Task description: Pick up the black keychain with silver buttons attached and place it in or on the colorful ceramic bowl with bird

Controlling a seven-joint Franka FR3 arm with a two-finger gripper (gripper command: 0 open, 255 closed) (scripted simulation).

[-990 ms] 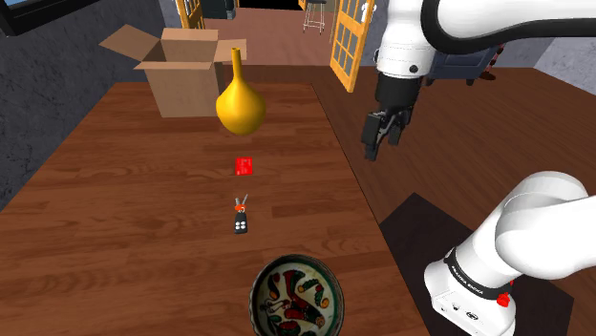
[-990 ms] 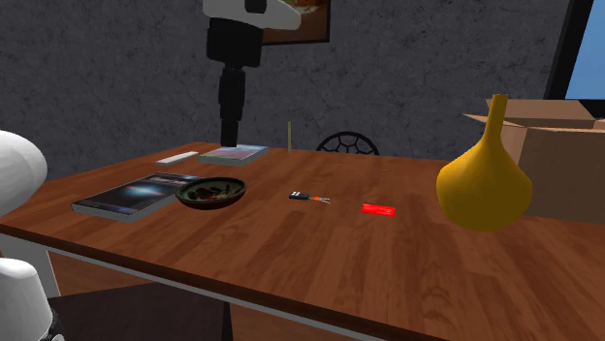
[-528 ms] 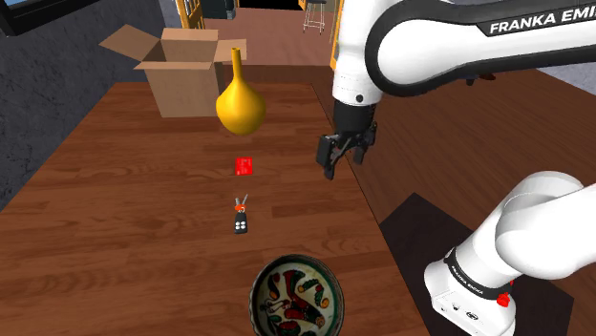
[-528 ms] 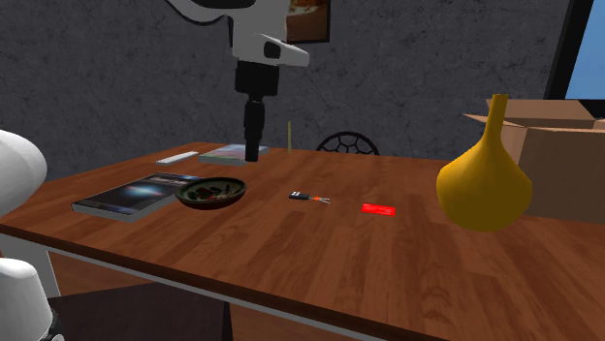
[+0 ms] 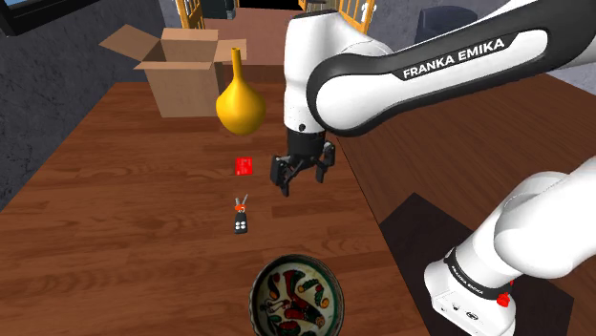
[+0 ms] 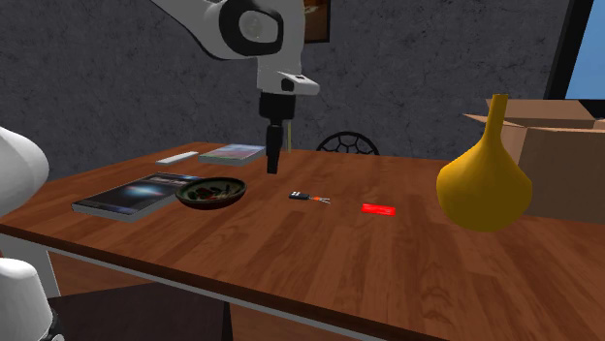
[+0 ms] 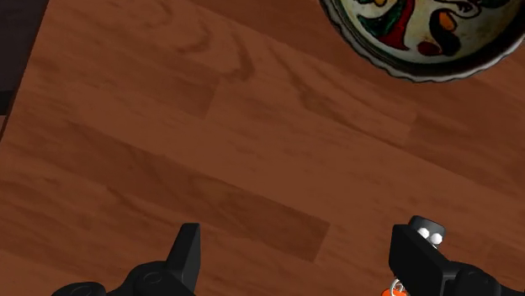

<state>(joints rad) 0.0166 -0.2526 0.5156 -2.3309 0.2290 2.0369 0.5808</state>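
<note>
The small black keychain (image 5: pixel 240 222) with silver buttons lies flat on the wooden table (image 5: pixel 124 239), between a red block and the bowl. The colourful painted bowl (image 5: pixel 296 298) sits near the table's front edge. My gripper (image 5: pixel 302 179) hangs open and empty above the table, a little to the shoulder view's right of the keychain. In the second exterior view the gripper (image 6: pixel 271 167) points down above the table, nearer the camera than the keychain (image 6: pixel 305 197). In the wrist view the gripper (image 7: pixel 301 252) spans bare wood, the keychain (image 7: pixel 430 237) peeks from behind one finger, and the bowl's rim (image 7: pixel 395 67) lies ahead.
A flat red block (image 5: pixel 244 166), a yellow long-necked vase (image 5: pixel 240 100) and an open cardboard box (image 5: pixel 181 62) stand farther back. Books (image 6: pixel 136 194) lie beside the bowl. The table's edge runs close at the shoulder view's right.
The arm has swung toward the shoulder view's left and lower, from beyond the table's edge to over the table beside the keychain. The fingers stay open; nothing on the table moved.
</note>
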